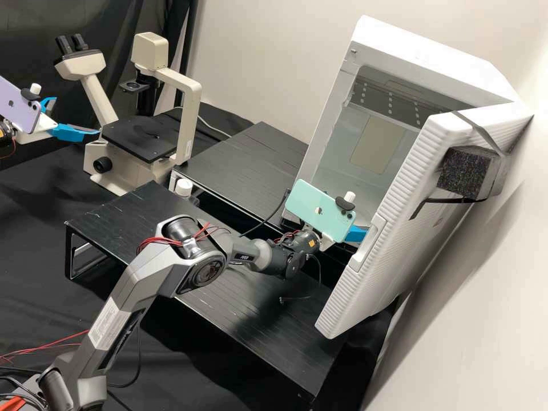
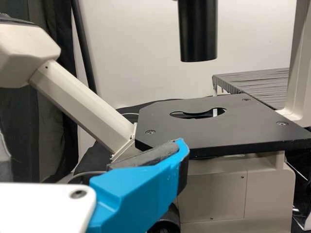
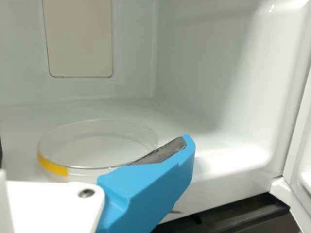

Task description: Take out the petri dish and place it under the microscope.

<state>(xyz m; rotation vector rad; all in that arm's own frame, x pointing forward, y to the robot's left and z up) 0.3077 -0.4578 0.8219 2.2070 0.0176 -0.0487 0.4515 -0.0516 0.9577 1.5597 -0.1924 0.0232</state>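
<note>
The right gripper [image 1: 357, 233] stands with its fingers spread apart: in the right wrist view, one blue finger [image 3: 150, 189] with a dark pad shows on one side, and a dark sliver of the other on the opposite side. The petri dish [image 3: 97, 145] lies flat between the two sides, on the white floor of the cabinet [image 1: 326, 128]. The finger's pad overlaps the near part of the dish's rim; whether they touch, I cannot tell. A yellow strip [image 3: 52, 166] runs along the rim, on the side away from that finger.

The right arm [image 1: 194, 254] rises to a bent elbow, and its forearm is stretched low and nearly level over a black shelf [image 1: 228, 308]. That puts the gripper at the cabinet's mouth, beside the open door [image 1: 394, 240]. A green phone [image 1: 321, 210] sits on its wrist.

The left gripper [image 1: 76, 115] also has its fingers wide apart, just beside the microscope [image 1: 188, 123]. One fingertip is near the edge of the black stage [image 1: 137, 137]; contact is hard to judge. A purple phone [image 1: 17, 105] is mounted behind its fingers. The microscope is well apart from the right gripper.
</note>
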